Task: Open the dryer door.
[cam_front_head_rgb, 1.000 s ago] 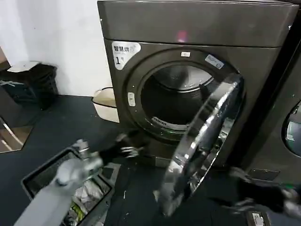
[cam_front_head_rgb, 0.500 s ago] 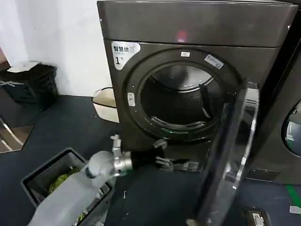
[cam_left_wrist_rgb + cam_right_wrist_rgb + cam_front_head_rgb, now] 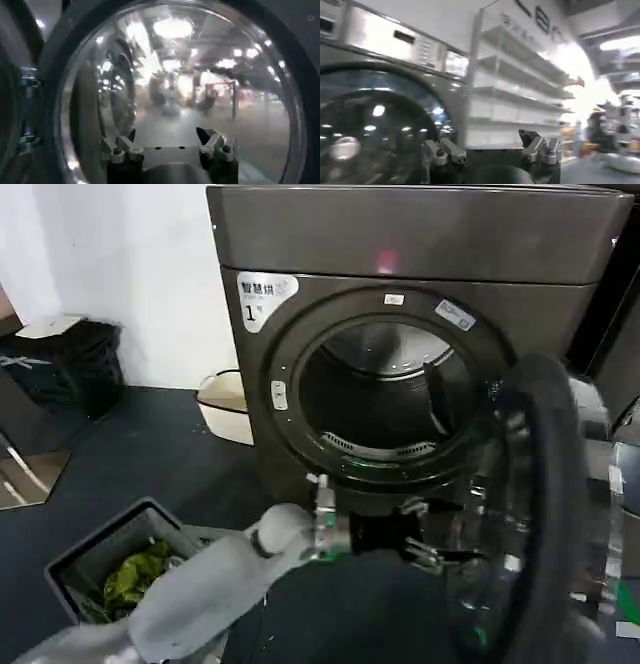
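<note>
The door (image 3: 545, 514), swung wide beside the left hand (image 3: 432, 550), is blurred and cut off by the head view's lower and right edges, so its hinge and far rim cannot be made out. That hand's fingertips (image 3: 440, 556) are too small there to tell whether they touch the door. The bin (image 3: 95, 559) behind the left arm is partly hidden by it.

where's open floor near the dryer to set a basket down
Bare dark floor lies left of the dryer, between the black bin by the wall and the grey crate. In front it is crowded: the left gripper, jaws open, reaches the swung-out dryer door. A cream tub fills the corner.
</note>
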You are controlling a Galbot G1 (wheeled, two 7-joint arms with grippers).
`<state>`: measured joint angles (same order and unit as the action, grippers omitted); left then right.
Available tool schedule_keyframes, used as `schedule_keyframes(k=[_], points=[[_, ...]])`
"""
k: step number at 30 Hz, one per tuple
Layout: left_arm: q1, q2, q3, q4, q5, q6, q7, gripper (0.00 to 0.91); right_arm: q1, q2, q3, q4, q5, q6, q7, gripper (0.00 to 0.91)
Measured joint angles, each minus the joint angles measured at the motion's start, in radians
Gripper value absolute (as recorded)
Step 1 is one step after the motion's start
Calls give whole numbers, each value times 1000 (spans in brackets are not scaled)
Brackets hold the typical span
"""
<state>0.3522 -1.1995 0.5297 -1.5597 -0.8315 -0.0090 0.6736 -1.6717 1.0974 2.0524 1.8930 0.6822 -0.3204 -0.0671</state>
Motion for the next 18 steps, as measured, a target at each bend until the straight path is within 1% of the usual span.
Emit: schedule_keyframes(k=[3, 6, 7, 9, 11, 18], points=[[-17, -37, 23, 29, 12, -11, -19, 907, -10, -2, 47, 0, -18, -10, -26, 907], [-38, -81, 39, 66, 26, -20, -45, 907, -24, -10, 92, 1, -37, -25, -7, 907], [-45, -96, 41, 79, 22, -19, -53, 907, -29, -12, 108, -3, -50, -21, -3, 907], [-56, -129, 50, 102, 23, -22, -65, 907, -40, -14, 140, -14, -88, 10, -1, 907], [-66, -163, 60, 131, 35, -24, -97, 907, -49, -14, 168, -21, -86, 10, 19, 907], [-94, -267, 88, 212, 68, -36, -156, 907, -86, -19, 273, -77, -93, 14, 70, 907]])
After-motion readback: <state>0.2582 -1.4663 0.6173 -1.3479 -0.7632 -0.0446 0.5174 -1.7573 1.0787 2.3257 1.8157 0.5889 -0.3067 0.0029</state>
